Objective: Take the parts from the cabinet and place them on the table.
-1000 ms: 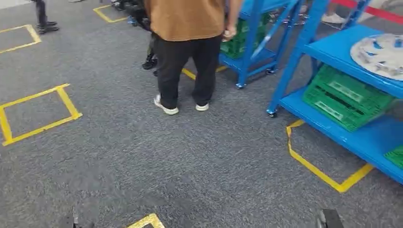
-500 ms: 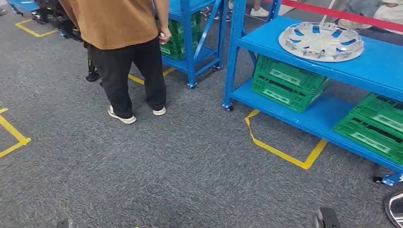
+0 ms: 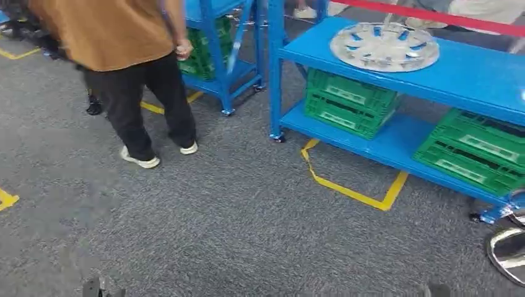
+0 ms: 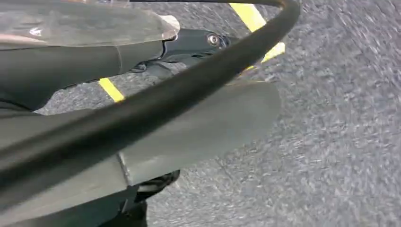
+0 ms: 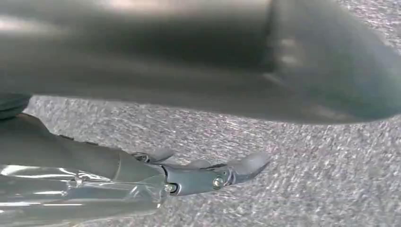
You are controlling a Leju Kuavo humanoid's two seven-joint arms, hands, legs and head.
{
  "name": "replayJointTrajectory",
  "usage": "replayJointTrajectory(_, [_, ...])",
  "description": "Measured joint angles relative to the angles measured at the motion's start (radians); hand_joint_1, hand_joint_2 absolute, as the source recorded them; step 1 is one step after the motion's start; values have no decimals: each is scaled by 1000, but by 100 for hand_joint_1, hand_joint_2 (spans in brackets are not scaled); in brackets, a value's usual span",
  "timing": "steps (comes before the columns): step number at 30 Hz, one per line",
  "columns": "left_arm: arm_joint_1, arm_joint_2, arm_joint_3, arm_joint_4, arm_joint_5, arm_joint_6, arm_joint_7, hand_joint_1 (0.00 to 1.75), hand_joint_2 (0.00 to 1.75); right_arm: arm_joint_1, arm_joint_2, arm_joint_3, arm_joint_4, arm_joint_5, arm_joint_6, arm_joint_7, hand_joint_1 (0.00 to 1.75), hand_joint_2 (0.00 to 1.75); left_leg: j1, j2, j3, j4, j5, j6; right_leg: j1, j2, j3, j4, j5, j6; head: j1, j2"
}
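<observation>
We see a silver hubcap (image 3: 384, 47) on the blue cabinet (image 3: 483, 79) above green crates (image 3: 348, 102); our right robot hand (image 5: 189, 177) hangs empty with fingers extended, the left robot hand (image 4: 189, 45) is empty too.

Silver wheel cover (image 3: 384, 47) atop blue shelf rack (image 3: 470, 77); green crates (image 3: 348, 102) on lower shelf.

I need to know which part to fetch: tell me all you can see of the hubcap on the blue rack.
The hubcap is a round, silver-grey wheel cover, plastic by its look, with spokes radiating from a central hub and blue showing through the gaps. It lies flat on the top shelf of the rack, above a green crate. Nothing else touches it.
</observation>
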Motion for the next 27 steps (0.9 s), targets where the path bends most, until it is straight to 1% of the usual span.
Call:
replayJointTrajectory(1, [-3, 0, 0, 0, 0, 0, 0, 0, 0, 5, 0, 0, 1, 0, 0, 0, 0, 0, 2, 14, 3, 0, 0, -5, 2, 13, -2, 0, 3, -7, -4, 0])
replayJointTrajectory(2, [-5, -1, 0, 0, 0, 0, 0, 0, 0, 6, 0, 0, 1, -1, -1, 0, 0, 0, 7, 6, 3, 3, -10, -14, -2, 26, 3, -7, 8, -16, -3, 0])
replayJointTrajectory(3, [-5, -1, 0, 0, 0, 1, 0, 0, 0, 6, 0, 0, 1, -2, -3, 0, 0, 0, 12, -53, -2, 29, -31, -19, -4, 37, 1, -7, 10, -20, -8, 0])
replayJointTrajectory(4, [-4, -1, 0, 0, 0, 1, 0, 0, 0, 2, 0, 0, 1, -2, -3, 0, 0, 0, 13, -91, -33, 96, -72, -19, -5, 48, -2, -7, 12, -27, -15, 0])
replayJointTrajectory(5, [-2, -1, 0, 0, 0, 1, 0, 0, 0, -2, 0, 0, 1, -2, -3, 0, 0, 0, 13, -108, -79, 187, -115, -20, -5, 60, -5, -7, 14, -31, -26, 0])
replayJointTrajectory(6, [-1, -1, 0, 0, 0, 1, 0, 0, 0, -3, 0, 0, 1, -2, -3, 0, 0, 0, 13, -114, -126, 277, -149, -21, -3, 75, -7, -7, 15, -33, -32, 0])
replayJointTrajectory(7, [1, -1, 0, 0, 0, 1, 0, 0, 0, -2, 0, 0, 1, -2, -2, 0, 0, 0, 12, -117, -160, 338, -161, -21, -1, 90, -8, -7, 15, -34, -37, 0])
replayJointTrajectory(8, [1, -1, 0, 0, 0, 1, 0, 0, 0, 0, 0, 0, 1, -3, -2, 1, 0, 0, 12, -118, -168, 345, -147, -18, 0, 105, -7, -7, 16, -34, -40, 0])
replayJointTrajectory(9, [3, -1, 0, 0, 0, 1, 0, 0, 0, 0, 0, 0, 2, -4, -2, 1, 0, 0, 12, -119, -155, 307, -113, -14, 1, 120, -6, -7, 16, -34, -42, 0])
replayJointTrajectory(10, [3, -1, 0, 0, -1, 2, 0, 0, 0, 0, 0, 0, 2, -5, -2, 1, 0, 0, 11, -123, -121, 227, -64, -7, 2, 136, -4, -7, 16, -34, -48, 0])
replayJointTrajectory(11, [2, 0, 0, 0, -1, 2, 0, 0, 0, 0, 0, 0, 2, -7, -2, 1, 0, 0, 10, -138, -76, 128, -15, 1, 2, 151, -2, -7, 17, -33, -52, 0])
replayJointTrajectory(12, [1, 2, 0, 0, -1, 2, 0, 0, 0, 0, 0, 0, 2, -7, -2, 1, 0, 0, 7, -178, -37, 45, 16, 12, 1, 163, -3, -7, 18, -32, -56, 0])
replayJointTrajectory(13, [1, 6, 0, 0, -1, 2, 0, 0, 0, -2, 5, 0, 2, -7, -2, 0, 0, 0, 10, -204, -27, 10, 7, 17, 9, 173, -8, -2, 16, -25, -56, 0])
replayJointTrajectory(14, [-1, 6, 0, 0, -2, 2, 0, 0, 0, -1, 5, 0, 2, -7, -2, 0, 0, 0, 6, -186, -26, 8, 9, 10, 2, 183, -10, -4, 19, -21, -56, 0])
replayJointTrajectory(15, [-4, 5, 0, 0, -3, 2, 0, 0, 0, 1, 5, 0, 2, -7, -2, 1, 0, 0, 3, -181, -26, 8, 8, 13, -2, 189, -13, -8, 20, -14, -54, 0])
replayJointTrajectory(16, [-7, 4, 0, 0, -4, 2, 0, 0, 0, 4, 5, 0, 2, -7, -2, 0, 0, 0, 0, -174, -24, 6, 9, 16, -6, 200, -14, -11, 23, -6, -55, 0])
replayJointTrajectory(17, [-8, 3, 0, 0, -4, 2, 0, 0, 0, 5, 5, 0, 2, -7, -2, 1, 0, 0, 9, -160, -17, -9, 16, 24, 0, 210, -25, -13, 23, 3, -54, 0])
replayJointTrajectory(18, [-8, 1, 0, 0, -4, 2, 0, 0, 0, 8, 5, 0, 3, -7, -2, 0, 0, 0, 11, -142, -12, -17, 20, 27, -2, 161, -25, 8, 9, 3, -51, 0])
replayJointTrajectory(19, [-5, 2, 0, 0, -4, 3, -1, 0, 0, 6, 5, 0, 4, -7, -2, 1, 0, 0, 10, -134, -10, -20, 18, 33, 2, 112, -48, 56, -25, 5, -38, 0])
replayJointTrajectory(20, [-2, 2, 0, 0, -4, 3, -1, 0, 0, 3, 5, 0, 4, -7, -2, 0, 0, 0, 8, -121, -10, -20, 17, 38, 1, 91, -83, 132, -68, 9, -29, 0])
replayJointTrajectory(21, [0, 3, 0, 0, -3, 4, -1, 0, 0, 2, 5, 0, 4, -7, -3, 0, 0, 0, 8, -109, -9, -19, 16, 38, -1, 83, -120, 213, -106, 12, -24, 0])
replayJointTrajectory(22, [2, 3, 0, 0, -4, 4, -1, 0, 0, 3, 5, 0, 4, -7, -3, 1, 0, 0, 7, -102, -10, -19, 16, 38, -3, 79, -153, 288, -134, 16, -21, 0])
replayJointTrajectory(23, [2, 3, 0, 0, -4, 4, -1, 0, 0, 5, 5, 0, 4, -5, -1, 3, 0, 0, 8, -96, -10, -18, 14, 36, -7, 77, -160, 310, -131, 20, -19, 0])
replayJointTrajectory(24, [1, 3, 0, 0, -4, 4, -1, 0, 0, 7, 5, 0, 5, -3, 0, 5, 0, 0, 8, -91, -8, -17, 13, 35, -10, 75, -141, 281, -107, 23, -15, 0])
replayJointTrajectory(25, [1, 1, 0, 0, -4, 4, 0, 0, 0, 6, 5, 0, 5, -2, 2, 6, 0, 0, 10, -85, -6, -16, 11, 32, -12, 72, -99, 206, -65, 24, -13, 0])
replayJointTrajectory(26, [0, 0, 0, 0, -4, 4, 0, 0, 0, 6, 5, 0, 5, -2, 3, 6, 0, 0, 12, -82, -2, -15, 8, 27, -13, 69, -47, 112, -21, 24, -9, 0])
replayJointTrajectory(27, [0, -1, 0, 0, -4, 3, 0, 0, 0, 5, 5, 0, 5, -2, 4, 6, 0, 0, 12, -79, 1, -13, 5, 22, -13, 60, 3, 18, 12, 22, -3, 0])
